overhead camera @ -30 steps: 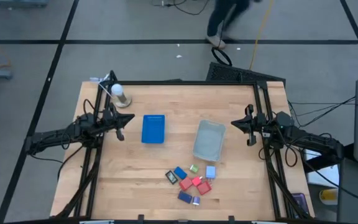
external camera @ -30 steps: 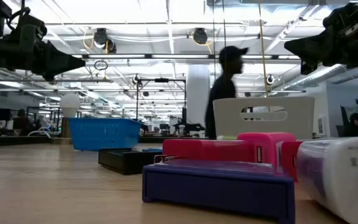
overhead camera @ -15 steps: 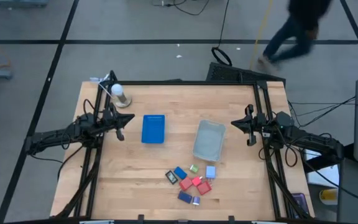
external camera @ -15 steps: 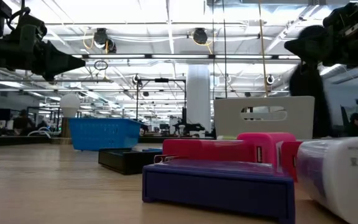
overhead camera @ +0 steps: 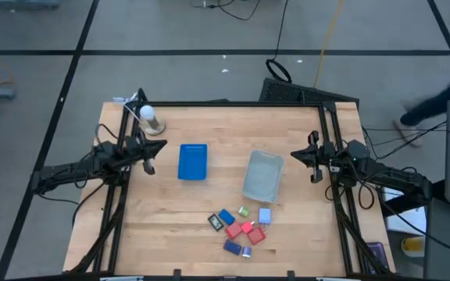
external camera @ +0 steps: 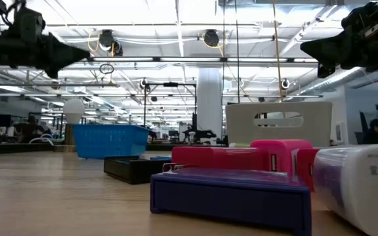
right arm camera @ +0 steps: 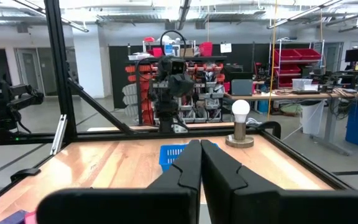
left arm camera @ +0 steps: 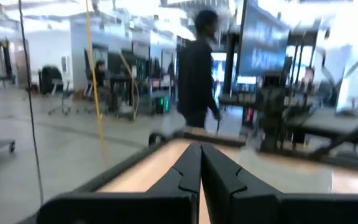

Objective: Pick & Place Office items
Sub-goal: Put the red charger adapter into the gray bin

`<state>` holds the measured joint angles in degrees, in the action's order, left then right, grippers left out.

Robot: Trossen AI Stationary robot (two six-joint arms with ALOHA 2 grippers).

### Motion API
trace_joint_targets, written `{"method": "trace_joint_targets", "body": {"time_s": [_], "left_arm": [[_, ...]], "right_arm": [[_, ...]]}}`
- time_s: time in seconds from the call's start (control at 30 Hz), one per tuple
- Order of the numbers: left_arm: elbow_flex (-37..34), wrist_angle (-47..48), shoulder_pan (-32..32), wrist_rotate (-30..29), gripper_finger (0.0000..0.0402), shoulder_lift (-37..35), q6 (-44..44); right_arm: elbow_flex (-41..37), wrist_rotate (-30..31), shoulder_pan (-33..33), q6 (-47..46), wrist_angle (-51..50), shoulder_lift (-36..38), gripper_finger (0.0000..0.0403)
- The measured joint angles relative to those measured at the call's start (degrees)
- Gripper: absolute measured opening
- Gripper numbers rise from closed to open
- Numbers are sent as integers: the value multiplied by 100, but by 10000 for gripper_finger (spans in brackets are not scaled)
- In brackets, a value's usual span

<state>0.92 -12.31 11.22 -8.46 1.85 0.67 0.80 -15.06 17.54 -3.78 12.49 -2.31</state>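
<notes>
**Left arm rising, right arm still, items untouched**

Wood table (overhead camera: 209,125) inside a black frame, grey tiled floor around it. High view count: 2 arms, 1 blue tray (overhead camera: 193,161) centre-left, 1 clear grey bin (overhead camera: 263,176) just right of centre, 1 white bulb on a stand (overhead camera: 148,117) upper left of the tabletop.

Office items (overhead camera: 241,227) sit in one loose cluster at lower centre, just below the bin, none in the tray or bin. I count about 9: roughly 3 blue, 3 red or pink, 1 pale blue, 1 green, 1 dark. Some touch each other, so the exact split is hard to call.

Left gripper (overhead camera: 151,160) hangs over the table's left side, left of the tray, fingers pressed together, nothing held. Right gripper (overhead camera: 301,161) hangs over the right side, right of the bin, fingers also closed and empty. Both well apart from the cluster.

One person (left arm camera: 196,68) in dark clothes stands in the room, centre of the left wrist view.
</notes>
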Motion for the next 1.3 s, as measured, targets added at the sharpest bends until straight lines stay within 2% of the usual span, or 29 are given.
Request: {"method": "trace_joint_targets", "body": {"time_s": [0.13, 0.23, 0.3, 0.47, 0.57, 0.67, 1.0, 1.17, 1.3], "left_arm": [[1, -298, -2, 115, 10, 2, 373], [7, -440, 0, -15, 10, 0, 500], [69, -372, 0, -19, 10, 2, 910], [254, 238, -11, 573, 10, 2, 1323], [270, 432, -19, 737, 10, 2, 1278], [283, 445, -118, 739, 10, 6, 843], [283, 709, -273, 292, 10, 419, 719], [283, 773, -273, 294, 10, 696, 824], [283, 744, -273, 353, 10, 794, 492]], "right_arm": [[1, 158, 0, 144, -7, 0, 4], [2, 154, 0, 226, -29, -1, 4], [1, 154, 0, 363, -29, -2, 4], [2, 154, 0, 586, -20, -2, 4], [2, 152, 0, 530, 2, -2, 4], [2, 143, 0, 349, -1, -2, 4], [2, 135, 0, 292, -442, -12, 4], [1, 158, -2, 296, 147, -146, 4], [205, 172, -51, 445, 447, -498, 1]]}}
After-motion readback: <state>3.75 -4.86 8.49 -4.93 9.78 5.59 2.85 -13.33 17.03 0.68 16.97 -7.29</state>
